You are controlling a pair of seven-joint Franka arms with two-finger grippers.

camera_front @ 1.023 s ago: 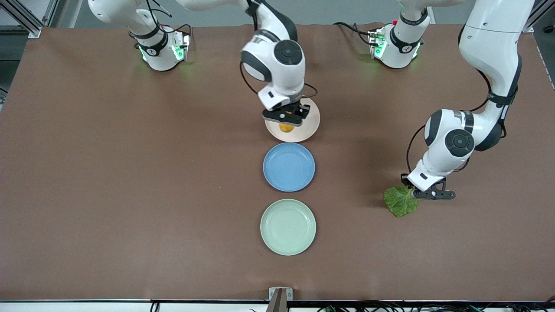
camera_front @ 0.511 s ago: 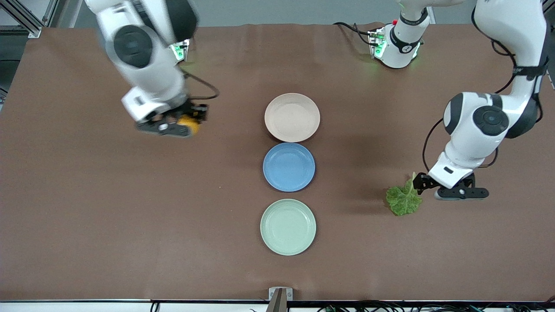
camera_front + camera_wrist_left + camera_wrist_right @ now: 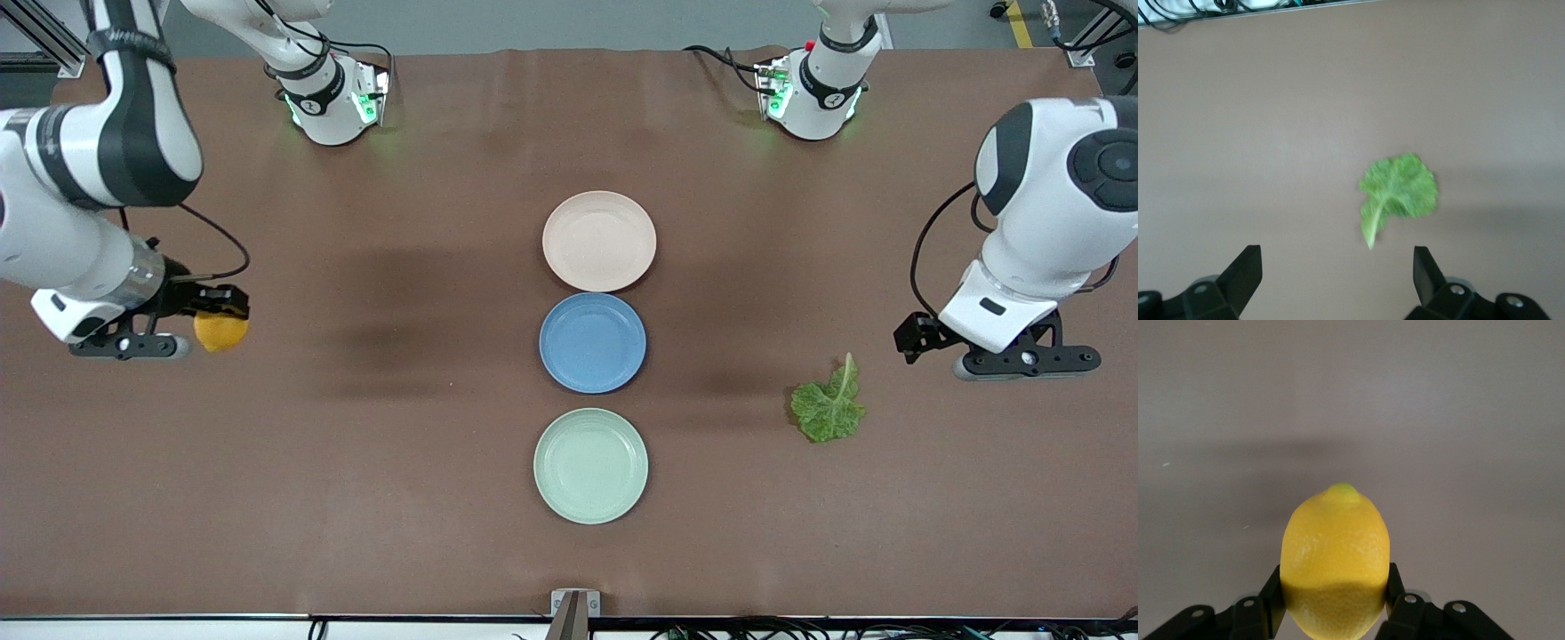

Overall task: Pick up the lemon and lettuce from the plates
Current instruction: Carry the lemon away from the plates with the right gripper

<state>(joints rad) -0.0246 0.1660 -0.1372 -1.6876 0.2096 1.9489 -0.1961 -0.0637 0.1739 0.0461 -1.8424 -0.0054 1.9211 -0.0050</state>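
Note:
My right gripper is shut on the yellow lemon and holds it over bare table at the right arm's end. In the right wrist view the lemon fills the gap between the fingers of the right gripper, pointed end outward. The green lettuce lies flat on the table toward the left arm's end, off any plate. My left gripper hangs open above the table beside the leaf. The left wrist view shows the lettuce lying ahead of the left gripper, whose fingers stand wide apart around nothing. The beige-pink plate and the mint green plate hold nothing.
A blue plate sits between the two other plates in a row down the middle of the brown table. Both arm bases stand along the edge farthest from the front camera.
The right arm lifted the lemon off the beige-pink plate and carried it to its own end of the table. The left gripper opened, released the lettuce and drew away from it.

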